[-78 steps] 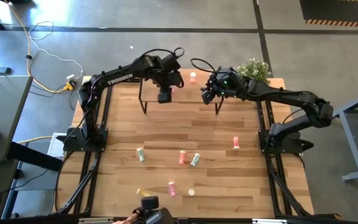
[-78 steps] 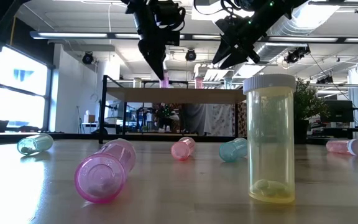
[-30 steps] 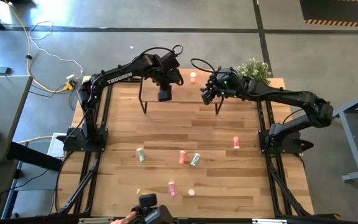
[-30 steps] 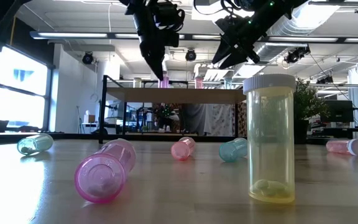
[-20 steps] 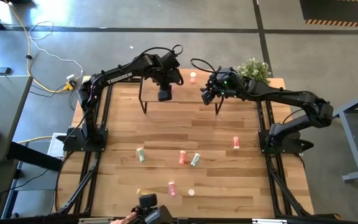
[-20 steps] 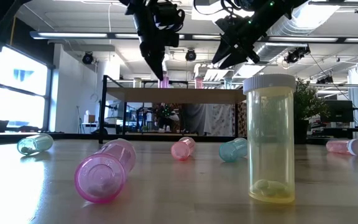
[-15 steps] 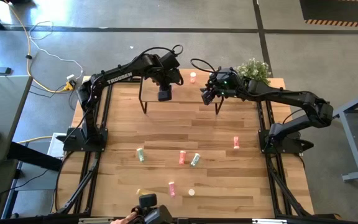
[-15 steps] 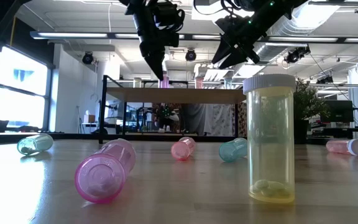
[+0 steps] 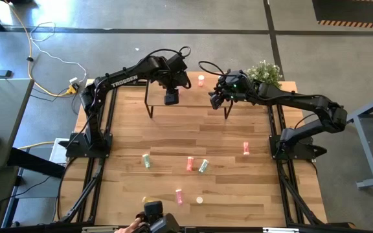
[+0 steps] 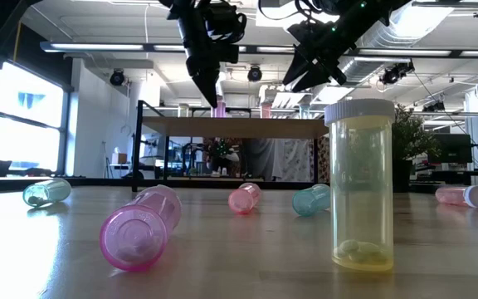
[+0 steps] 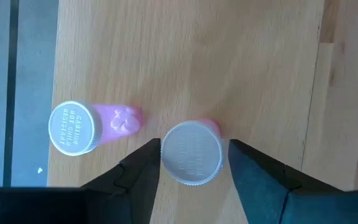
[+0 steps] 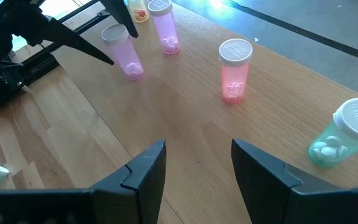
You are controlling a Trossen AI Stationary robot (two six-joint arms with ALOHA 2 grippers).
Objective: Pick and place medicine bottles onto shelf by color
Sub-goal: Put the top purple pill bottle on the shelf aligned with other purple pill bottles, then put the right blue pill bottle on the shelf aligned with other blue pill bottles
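My left gripper [image 11: 194,163] hangs over the shelf [image 9: 190,97], pointing down, open, one finger on each side of the white cap of a pink bottle [image 11: 191,153] that stands upright on the board; narrow gaps show at both sides. A second pink bottle [image 11: 82,127] stands beside it. My right gripper [image 12: 197,163] is open over the shelf's right part, with nothing between its fingers. Ahead of it stand a red-orange bottle [image 12: 234,68] and a green bottle [image 12: 344,134].
Loose bottles lie on the tabletop: green [image 9: 146,160], pink [image 9: 190,163], green [image 9: 203,166], pink [image 9: 245,149], pink [image 9: 179,195]. A yellow bottle [image 10: 360,187] stands upright near the front edge. A potted plant [image 9: 264,71] sits at the far right corner.
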